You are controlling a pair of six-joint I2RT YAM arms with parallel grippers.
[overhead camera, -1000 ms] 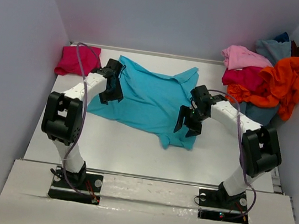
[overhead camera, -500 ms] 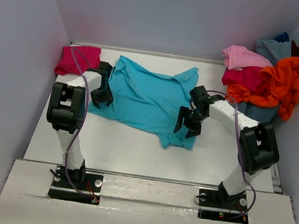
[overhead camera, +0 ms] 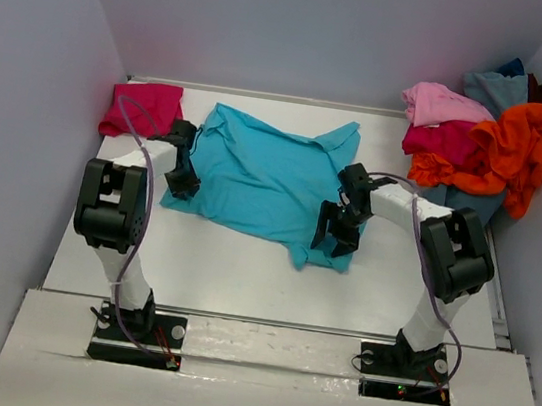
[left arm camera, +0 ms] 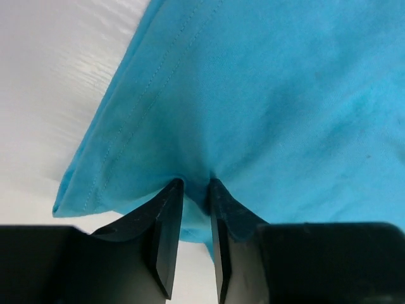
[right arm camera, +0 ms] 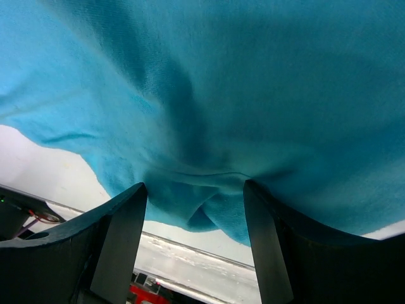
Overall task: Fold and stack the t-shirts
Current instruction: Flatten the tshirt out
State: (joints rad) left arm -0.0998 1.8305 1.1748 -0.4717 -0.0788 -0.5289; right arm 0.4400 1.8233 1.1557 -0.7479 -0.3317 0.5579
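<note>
The left gripper (left arm camera: 193, 185) is closing on a pleat at the edge of the turquoise t-shirt (overhead camera: 265, 177). The right gripper (right arm camera: 195, 190) has its 2 fingers apart, straddling bunched cloth at the shirt's lower right. The shirt lies spread mid-frame on the table (overhead camera: 240, 280), its long axis running upper left to lower right.

A turquoise t-shirt (overhead camera: 265, 177) is spread out, rumpled, at the centre. A magenta t-shirt (overhead camera: 143, 109) is laid folded at far left. A heap of t-shirts (overhead camera: 482, 142), orange, pink, crimson and blue, is piled far right.
</note>
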